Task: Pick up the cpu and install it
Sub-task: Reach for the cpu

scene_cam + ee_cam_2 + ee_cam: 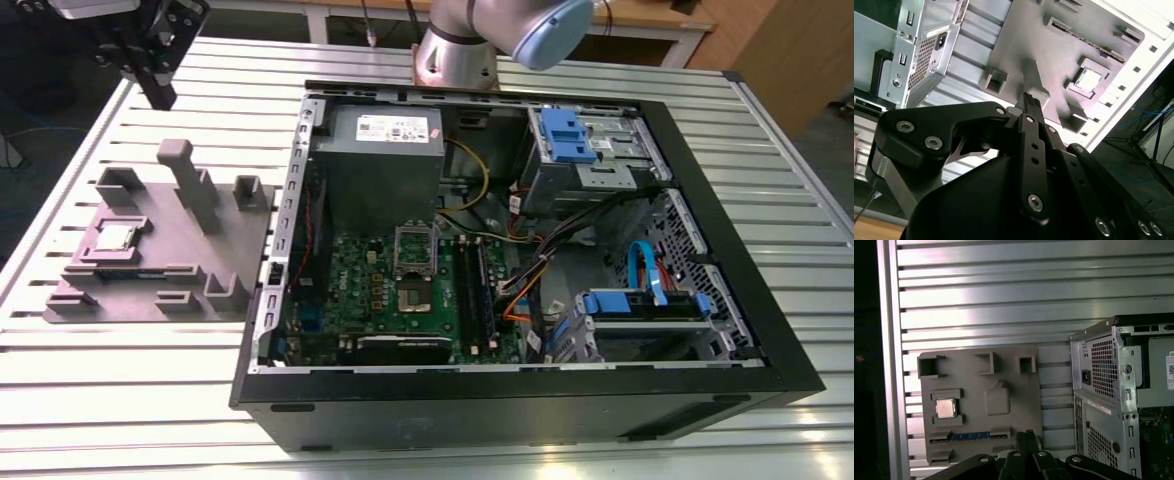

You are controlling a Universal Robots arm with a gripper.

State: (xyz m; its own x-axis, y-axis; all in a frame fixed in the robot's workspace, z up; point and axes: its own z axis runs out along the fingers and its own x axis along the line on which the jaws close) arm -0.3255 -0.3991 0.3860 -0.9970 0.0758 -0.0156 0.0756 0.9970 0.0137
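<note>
The cpu (118, 237) (1089, 80) (945, 408), a small silver square chip, lies flat in a recess of the grey moulded tray (174, 255) (1009, 370) on the exterior view's left. My gripper (160, 98) (1029, 98) (1026, 434) hangs high above the table beyond the tray's far end, well apart from the cpu. Its black fingers are pressed together with nothing between them. On the green motherboard (387, 300) inside the open computer case (534, 250), the socket (415, 298) lies bare, its silver frame (415, 243) flipped up.
The tray has upright posts (187, 180) rising near the cpu. The case walls, power supply (380, 140), drive cages (587, 150) and cables (534, 270) crowd around the motherboard. My arm's base (461, 50) stands behind the case on the slatted metal table (107, 380).
</note>
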